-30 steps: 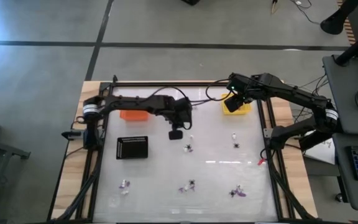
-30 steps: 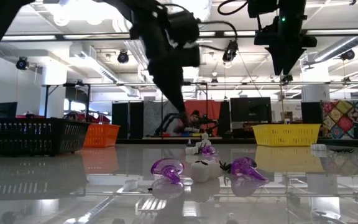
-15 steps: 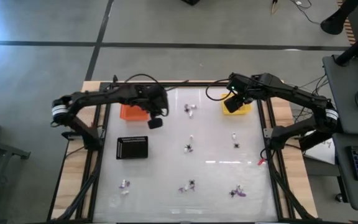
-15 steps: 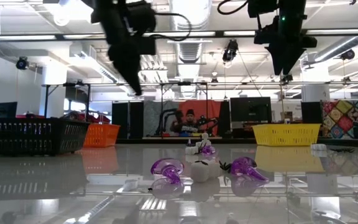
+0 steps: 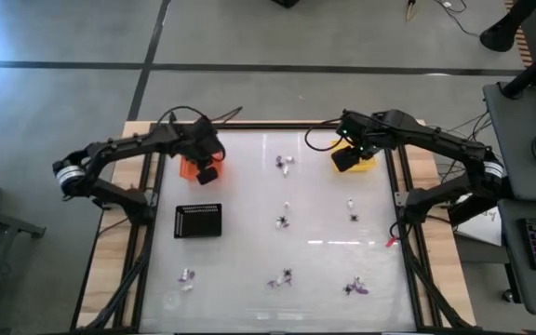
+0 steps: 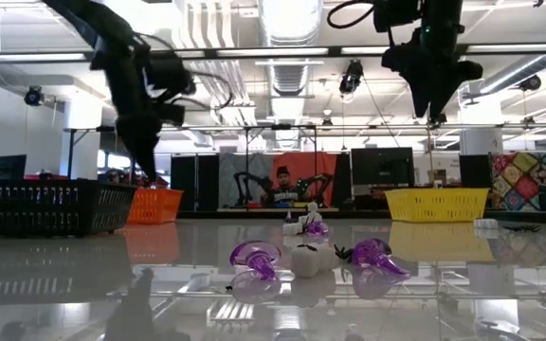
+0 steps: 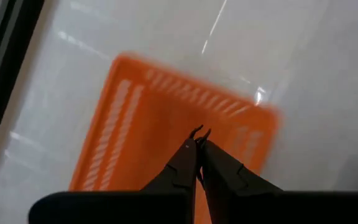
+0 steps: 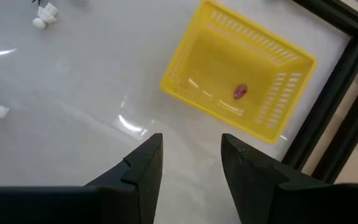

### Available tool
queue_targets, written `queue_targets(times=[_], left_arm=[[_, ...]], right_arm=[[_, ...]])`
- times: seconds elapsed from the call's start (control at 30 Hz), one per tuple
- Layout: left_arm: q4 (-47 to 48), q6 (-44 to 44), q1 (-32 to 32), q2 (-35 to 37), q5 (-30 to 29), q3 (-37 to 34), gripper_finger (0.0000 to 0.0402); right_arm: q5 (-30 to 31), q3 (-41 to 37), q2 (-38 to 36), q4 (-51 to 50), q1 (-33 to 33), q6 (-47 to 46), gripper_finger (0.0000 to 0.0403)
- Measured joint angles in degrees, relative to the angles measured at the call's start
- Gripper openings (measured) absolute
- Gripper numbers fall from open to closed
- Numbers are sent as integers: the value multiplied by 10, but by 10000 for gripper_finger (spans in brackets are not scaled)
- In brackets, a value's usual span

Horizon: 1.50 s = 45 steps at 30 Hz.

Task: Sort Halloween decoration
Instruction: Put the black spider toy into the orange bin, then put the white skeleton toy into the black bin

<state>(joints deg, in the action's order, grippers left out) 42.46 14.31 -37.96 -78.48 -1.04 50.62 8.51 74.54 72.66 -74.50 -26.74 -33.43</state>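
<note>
High view, left fingers (image 5: 208,174) clenched over orange tray (image 5: 191,167), right fingers (image 5: 341,160) released.

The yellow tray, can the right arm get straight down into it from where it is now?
Probably yes. The right pincer hangs open above the table beside the yellow tray, with nothing between them. The tray is open-topped and holds only one small purple trinket, and the left pincer is far off over the orange tray.

The high view looks straight down on the whole glossy white table (image 5: 324,233). The low view faces level across it. Each wrist view hangs close above one basket: orange plastic mesh (image 7: 166,124), yellow plastic mesh (image 8: 241,93), at ten and two o'clock overhead.
</note>
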Motion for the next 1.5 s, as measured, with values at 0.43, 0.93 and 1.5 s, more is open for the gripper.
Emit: queue_targets(times=[0.43,0.93,1.5], left_arm=[[-4,39,-61,-1,1,-16,50],[18,4,-49,86,40,-16,100],[27,-44,-31,211,77,-16,100]], right_arm=[[0,0,2,0,0,-11,155],[3,-1,2,66,1,-4,155],[-30,-3,140,143,155,-56,155]])
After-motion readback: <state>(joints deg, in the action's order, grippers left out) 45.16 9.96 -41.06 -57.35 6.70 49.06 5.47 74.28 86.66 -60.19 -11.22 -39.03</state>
